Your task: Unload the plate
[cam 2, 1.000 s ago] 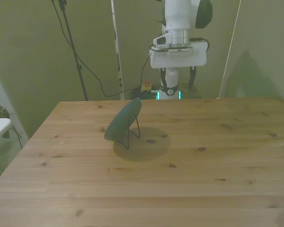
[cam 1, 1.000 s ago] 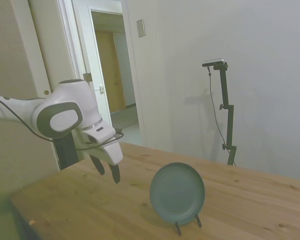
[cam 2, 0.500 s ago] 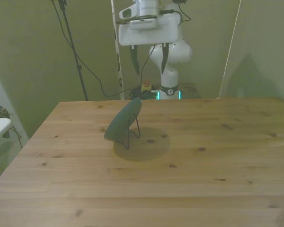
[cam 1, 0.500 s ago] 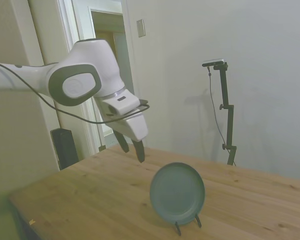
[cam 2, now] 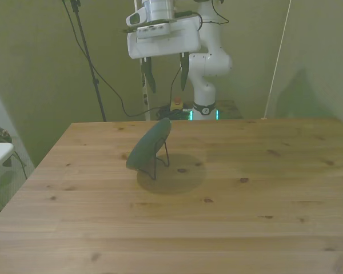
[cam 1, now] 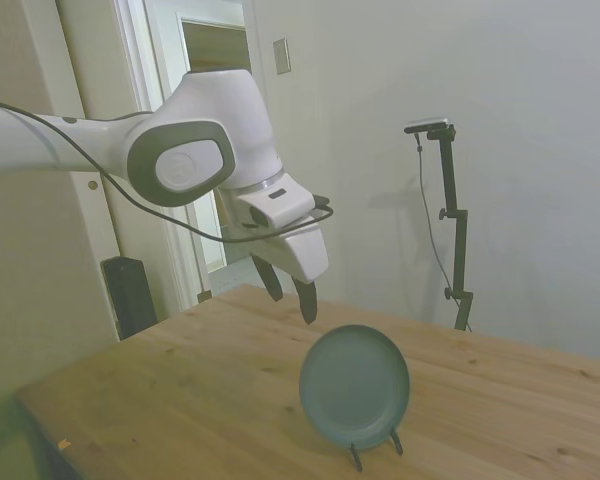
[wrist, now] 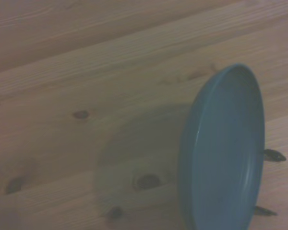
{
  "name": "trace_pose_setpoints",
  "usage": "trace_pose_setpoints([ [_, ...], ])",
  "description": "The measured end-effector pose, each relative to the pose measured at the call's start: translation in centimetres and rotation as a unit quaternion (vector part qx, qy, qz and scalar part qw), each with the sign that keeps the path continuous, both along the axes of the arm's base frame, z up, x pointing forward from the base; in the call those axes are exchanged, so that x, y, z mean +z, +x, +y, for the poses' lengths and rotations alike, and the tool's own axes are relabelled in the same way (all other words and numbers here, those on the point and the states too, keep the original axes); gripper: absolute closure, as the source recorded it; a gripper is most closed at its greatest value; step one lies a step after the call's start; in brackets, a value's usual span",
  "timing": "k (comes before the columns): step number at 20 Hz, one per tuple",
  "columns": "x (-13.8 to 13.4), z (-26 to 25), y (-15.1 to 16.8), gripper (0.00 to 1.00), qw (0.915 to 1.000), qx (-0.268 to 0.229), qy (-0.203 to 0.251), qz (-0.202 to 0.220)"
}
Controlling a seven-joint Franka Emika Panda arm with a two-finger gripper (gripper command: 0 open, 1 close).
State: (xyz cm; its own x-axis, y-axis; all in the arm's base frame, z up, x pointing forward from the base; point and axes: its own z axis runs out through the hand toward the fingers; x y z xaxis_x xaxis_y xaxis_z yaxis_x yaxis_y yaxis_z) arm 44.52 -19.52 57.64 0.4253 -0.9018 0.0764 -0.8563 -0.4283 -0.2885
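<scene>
The teal grey-green plate (cam 1: 355,385) stands nearly upright, leaning back in a thin black wire stand (cam 1: 373,452) on the wooden table. In the front view the plate (cam 2: 148,145) shows almost edge-on with the stand (cam 2: 160,157) behind it. From the wrist, the plate (wrist: 225,153) is seen from above at an angle. My gripper (cam 1: 290,292) hangs in the air above the plate's top edge, a little toward the robot's side, fingers pointing down and open with nothing between them; it shows as well in the front view, gripper (cam 2: 166,76).
The wooden table (cam 2: 246,194) carries only the plate and its stand. A doorway (cam 1: 220,140) and a dark box (cam 1: 130,295) on the floor lie beyond the table's far end in the side view. Cables hang behind the table (cam 2: 97,80).
The arm has swung up and over toward the plate, from low at the table's end to above the plate's top edge. The plate and stand have not moved.
</scene>
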Motion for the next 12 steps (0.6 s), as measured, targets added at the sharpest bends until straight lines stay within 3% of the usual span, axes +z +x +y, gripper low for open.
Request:
trace_pose_setpoints([
  [7, -2.2, -4.3, -0.6, 0.00, 0.9988, 0.011, 0.042, -0.020],
  [12, -3.6, -6.0, 2.5, 0.00, 0.9985, 0.008, 0.048, -0.026],
])
